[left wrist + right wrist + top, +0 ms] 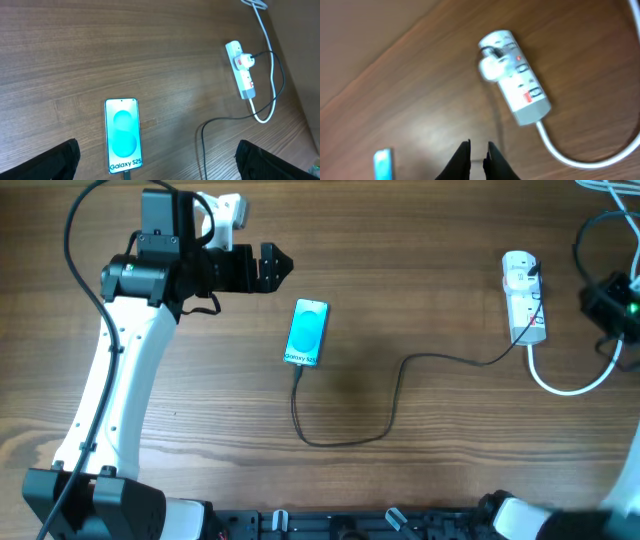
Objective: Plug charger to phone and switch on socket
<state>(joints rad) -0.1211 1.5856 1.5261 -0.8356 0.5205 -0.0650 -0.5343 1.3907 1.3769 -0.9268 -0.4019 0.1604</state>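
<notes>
**Item: charging set on a table, two arms in attendance**

**Hazards.**
- Socket (522, 295), far right of the table. I judge its switch has already been pressed, though the close view is too blurred to tell.
- The right gripper (479, 146) hangs above and to one side of it, fingers drawn almost together with nothing between them.
- A push that misses the small red switch (526, 98) would likely skid the light strip over the wood, or strike the plug (490, 67) instead.
- Charger (345, 443): its tip looks seated in the lettered end of the phone (307, 332), mid-table. Its slack loops across to the strip, so dragging the strip could tug that tip loose.
- Left gripper (278, 265): spread wide, empty, near the phone's far end. A stray sweep could shove the handset.

**Materials.**
- Phone: flat glossy slab with rounded corners, teal screen, pale oval, black lettering.
- Charger: thin, limp black cord.
- Socket: hard white plastic bar with one rounded end. A thick, springy-looking white lead (570, 392) curls away from it.
- Table (420, 240): matt brown wood grain
</notes>
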